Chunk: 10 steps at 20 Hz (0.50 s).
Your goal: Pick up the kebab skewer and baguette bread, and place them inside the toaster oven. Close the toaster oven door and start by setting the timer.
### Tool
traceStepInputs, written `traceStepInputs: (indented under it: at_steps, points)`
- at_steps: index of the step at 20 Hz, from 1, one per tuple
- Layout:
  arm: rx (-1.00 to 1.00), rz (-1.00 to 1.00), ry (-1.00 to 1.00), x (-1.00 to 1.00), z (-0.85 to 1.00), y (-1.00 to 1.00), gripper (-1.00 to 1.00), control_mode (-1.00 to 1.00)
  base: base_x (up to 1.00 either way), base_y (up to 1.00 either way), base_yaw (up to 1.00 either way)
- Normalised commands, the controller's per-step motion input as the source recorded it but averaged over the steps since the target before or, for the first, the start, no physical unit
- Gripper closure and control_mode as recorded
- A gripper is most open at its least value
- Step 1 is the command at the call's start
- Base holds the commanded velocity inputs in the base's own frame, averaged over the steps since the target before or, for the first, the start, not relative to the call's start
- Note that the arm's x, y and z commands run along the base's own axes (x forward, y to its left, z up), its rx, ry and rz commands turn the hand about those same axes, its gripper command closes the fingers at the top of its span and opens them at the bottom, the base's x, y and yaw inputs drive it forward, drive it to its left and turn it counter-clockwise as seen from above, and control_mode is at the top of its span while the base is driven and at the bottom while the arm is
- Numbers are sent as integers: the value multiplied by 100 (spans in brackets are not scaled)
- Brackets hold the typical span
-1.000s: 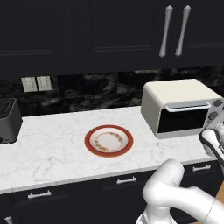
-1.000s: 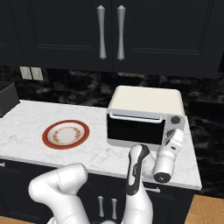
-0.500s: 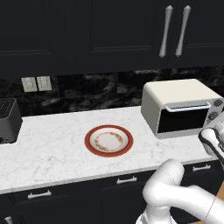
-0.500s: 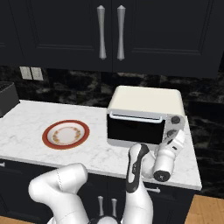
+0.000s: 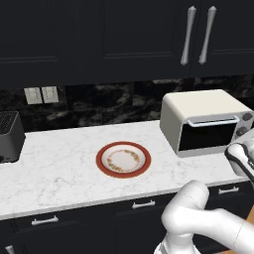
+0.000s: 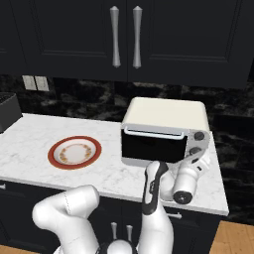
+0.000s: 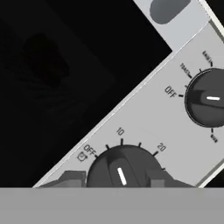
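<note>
The timer knob (image 7: pixel 120 168) sits right between my fingertips, its white pointer past the OFF mark, near 10. It's a round dial, so I judge a pinch across its sides should turn it without slipping. My gripper (image 7: pixel 117 179) looks closed around the knob. Above it the toaster oven door (image 6: pixel 154 145) is shut. The plate (image 5: pixel 123 159), far off to the side, is bare. Against a second ago, the hand has turned at the wrist.
</note>
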Motion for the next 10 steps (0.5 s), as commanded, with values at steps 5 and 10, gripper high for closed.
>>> traceStepInputs:
  at_steps: [5, 10]
  points:
    - [24, 0, 0, 0, -6, 6, 100, -100, 0, 0, 0]
    - [27, 0, 0, 0, -7, 6, 100, -100, 0, 0, 0]
